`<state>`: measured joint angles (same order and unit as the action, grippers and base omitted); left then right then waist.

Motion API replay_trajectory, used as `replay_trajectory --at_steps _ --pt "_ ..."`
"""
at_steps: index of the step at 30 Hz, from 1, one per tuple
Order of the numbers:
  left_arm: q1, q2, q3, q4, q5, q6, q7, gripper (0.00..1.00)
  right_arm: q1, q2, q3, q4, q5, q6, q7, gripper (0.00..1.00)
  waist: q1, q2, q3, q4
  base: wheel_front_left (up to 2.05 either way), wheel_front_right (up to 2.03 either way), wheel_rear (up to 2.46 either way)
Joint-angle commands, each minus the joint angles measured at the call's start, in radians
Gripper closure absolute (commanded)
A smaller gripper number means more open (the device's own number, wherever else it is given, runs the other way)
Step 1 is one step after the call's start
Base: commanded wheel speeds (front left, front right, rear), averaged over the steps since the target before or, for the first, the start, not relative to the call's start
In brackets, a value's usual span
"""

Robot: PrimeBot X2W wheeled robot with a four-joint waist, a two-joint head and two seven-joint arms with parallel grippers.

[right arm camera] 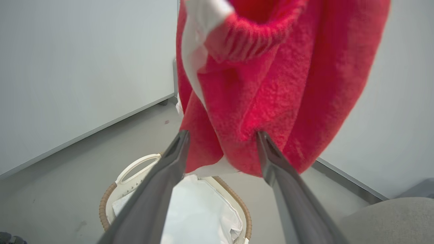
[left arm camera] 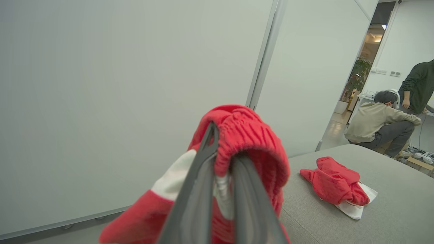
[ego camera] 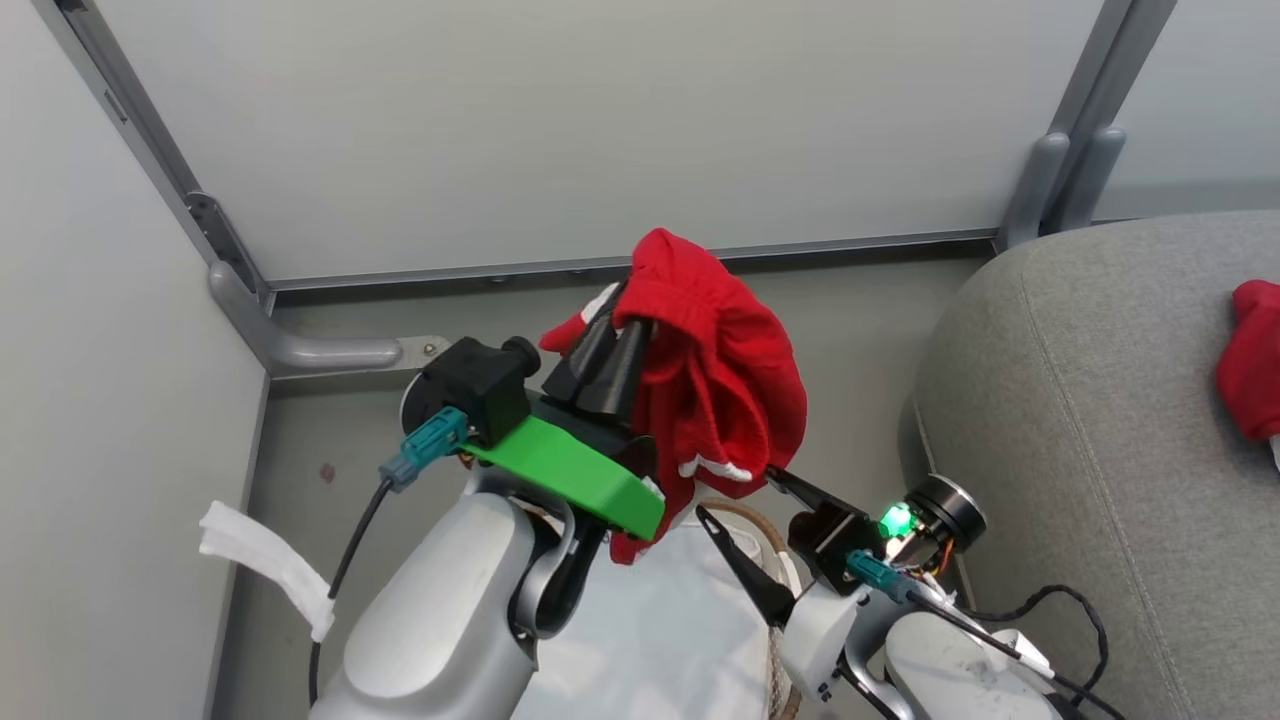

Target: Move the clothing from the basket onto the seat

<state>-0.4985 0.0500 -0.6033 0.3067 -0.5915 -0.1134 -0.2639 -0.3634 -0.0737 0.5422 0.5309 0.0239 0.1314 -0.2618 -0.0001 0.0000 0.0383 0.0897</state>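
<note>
My left gripper is shut on a red garment with white trim, held up in the air above the basket. In the left wrist view the two fingers pinch its ribbed waistband. My right gripper stands open just below the hanging cloth. In the right wrist view the garment hangs right at the spread fingertips. The white basket with brown rim sits below, with a white liner inside. The grey seat is to the right, and another red garment lies on it.
Pale wall panels with grey metal posts close off the back and left. A white strip of tape hangs on the left arm's cable. Beyond the seat, one person crouches and another stands.
</note>
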Motion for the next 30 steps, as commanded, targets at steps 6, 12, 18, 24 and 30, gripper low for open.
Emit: replay_trajectory --at_steps 6,12,18,24,30 --pt "-0.047 0.002 -0.085 -0.011 -0.041 0.016 -0.001 1.00 -0.075 0.016 -0.025 0.063 -0.069 -0.001 -0.005 0.00 0.0001 0.0000 0.010 0.041 0.00 0.00 0.00" --pt "-0.065 0.002 -0.134 -0.007 -0.063 0.027 -0.001 1.00 -0.095 0.021 -0.058 0.036 -0.050 -0.001 -0.005 0.00 0.0001 0.0000 0.024 0.073 0.00 0.00 0.00" --pt "-0.053 0.002 -0.152 0.005 -0.072 0.034 -0.001 1.00 -0.092 0.019 -0.051 0.059 0.041 -0.001 -0.005 1.00 0.0001 0.0000 0.022 0.090 0.00 0.00 0.00" --pt "-0.026 0.002 -0.127 0.023 -0.059 0.042 -0.001 0.94 -0.052 0.020 -0.066 0.065 0.078 -0.001 -0.005 1.00 0.0001 0.0000 0.019 0.075 0.00 0.00 0.00" --pt "0.005 0.002 -0.116 0.090 -0.039 0.029 0.000 0.00 -0.001 0.020 -0.129 -0.024 0.121 -0.001 -0.005 1.00 0.0001 0.0000 0.024 0.030 0.00 0.00 0.00"
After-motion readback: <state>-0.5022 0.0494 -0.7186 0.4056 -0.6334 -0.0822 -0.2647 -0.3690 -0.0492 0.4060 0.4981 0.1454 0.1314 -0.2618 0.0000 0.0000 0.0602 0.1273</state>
